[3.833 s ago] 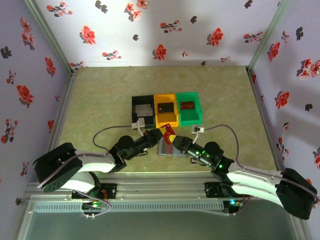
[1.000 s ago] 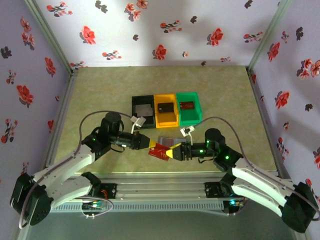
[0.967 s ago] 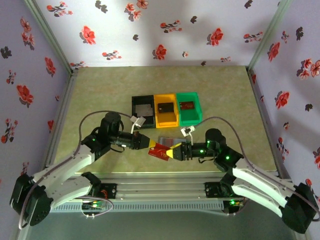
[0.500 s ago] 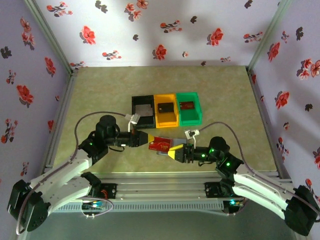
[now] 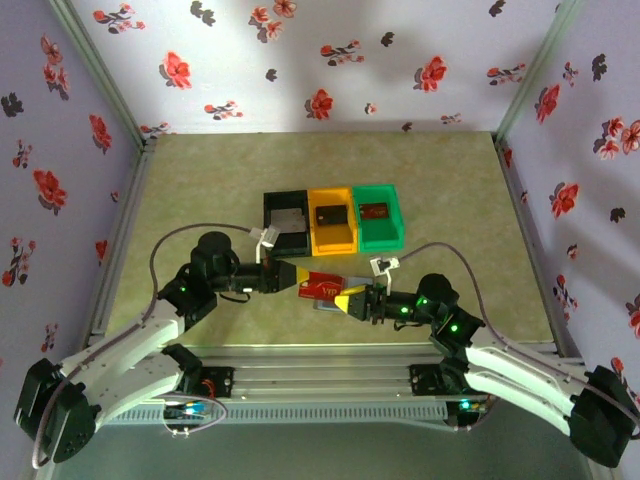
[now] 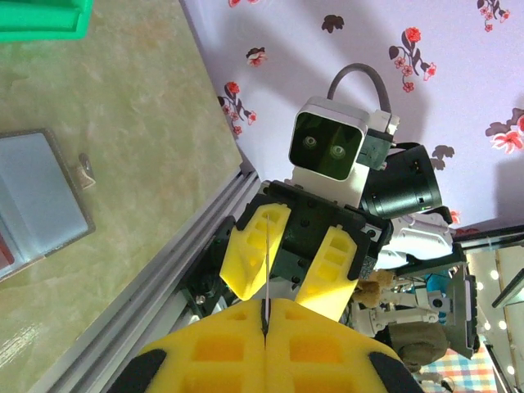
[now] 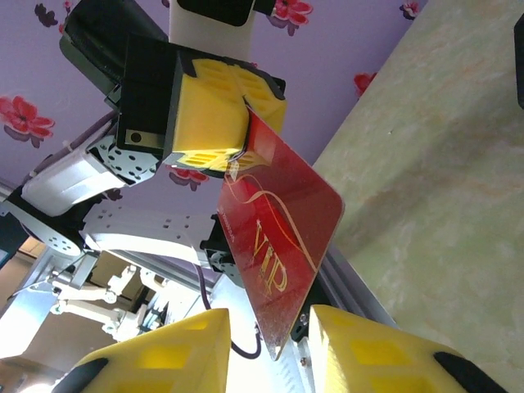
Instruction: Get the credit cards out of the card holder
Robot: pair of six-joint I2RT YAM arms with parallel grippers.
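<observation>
Above the near edge of the worktop, the left pincer clamps a red credit card; the right pincer, jaws apart astride it, should close squarely before the left lets go.

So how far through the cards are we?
Done: the black plastic bin, orange plastic bin and green plastic bin each hold a card. In hand: left hand pinches the red VIP card; right hand brackets it, open. Left: binning it; grey folding holder contents unclear.
</observation>
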